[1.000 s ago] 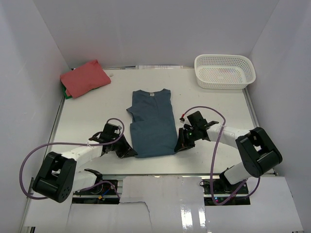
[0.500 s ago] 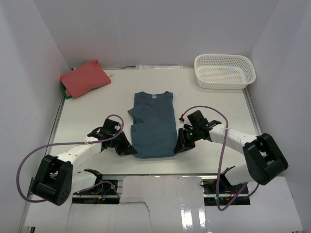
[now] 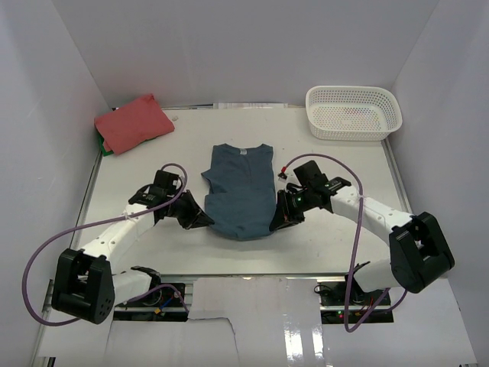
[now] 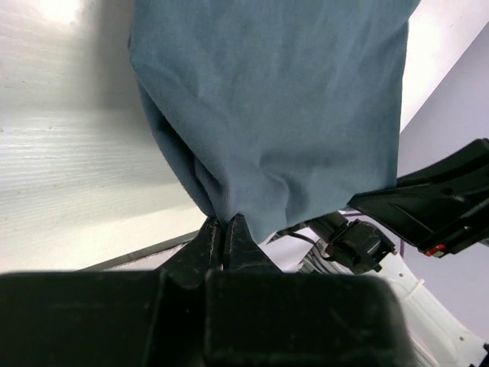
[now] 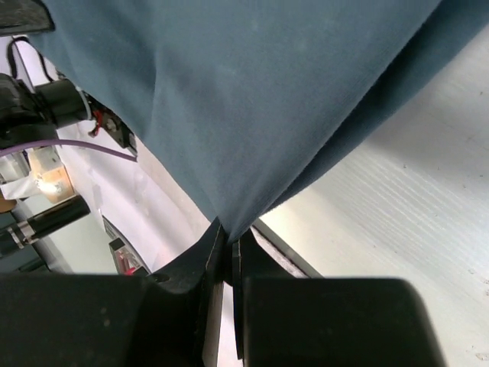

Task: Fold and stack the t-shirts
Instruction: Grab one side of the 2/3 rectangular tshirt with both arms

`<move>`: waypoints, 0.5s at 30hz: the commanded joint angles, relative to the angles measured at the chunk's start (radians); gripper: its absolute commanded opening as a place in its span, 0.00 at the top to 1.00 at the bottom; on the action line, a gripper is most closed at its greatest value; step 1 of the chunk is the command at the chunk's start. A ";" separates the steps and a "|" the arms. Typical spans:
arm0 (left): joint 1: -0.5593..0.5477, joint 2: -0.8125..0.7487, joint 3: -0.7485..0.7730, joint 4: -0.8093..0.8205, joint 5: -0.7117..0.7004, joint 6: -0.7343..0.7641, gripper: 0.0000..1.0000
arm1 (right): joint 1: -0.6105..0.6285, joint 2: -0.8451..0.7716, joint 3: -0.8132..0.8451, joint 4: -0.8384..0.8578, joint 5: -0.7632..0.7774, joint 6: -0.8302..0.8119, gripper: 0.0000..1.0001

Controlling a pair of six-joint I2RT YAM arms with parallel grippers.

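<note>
Evidently to fold it over toward twelve o'clock, the left gripper (image 3: 205, 222) and right gripper (image 3: 273, 222) each pinch tight a raised six-o'clock hem corner of the teal-blue t-shirt (image 3: 241, 191).

Nothing here can be read: no word, number or brand mark. The only tag in sight is a small white label (image 3: 243, 151) at the far collar of the blue t-shirt (image 3: 241, 191) in the middle of the scene, and it is too small to make out any print on it.
</note>
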 commanded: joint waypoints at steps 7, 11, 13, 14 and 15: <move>0.072 0.004 0.203 -0.087 0.019 0.070 1.00 | -0.014 0.014 0.260 -0.126 0.007 -0.053 0.92; 0.075 0.070 0.338 -0.107 0.008 0.090 1.00 | -0.019 0.060 0.395 -0.178 0.018 -0.075 0.92; 0.076 0.090 0.392 -0.113 0.008 0.098 1.00 | -0.023 0.074 0.444 -0.189 0.021 -0.081 0.92; 0.076 0.110 0.406 -0.115 0.008 0.102 1.00 | -0.029 0.085 0.455 -0.196 0.023 -0.087 0.92; 0.079 0.119 0.419 -0.116 0.007 0.105 1.00 | -0.032 0.091 0.475 -0.198 0.024 -0.088 0.92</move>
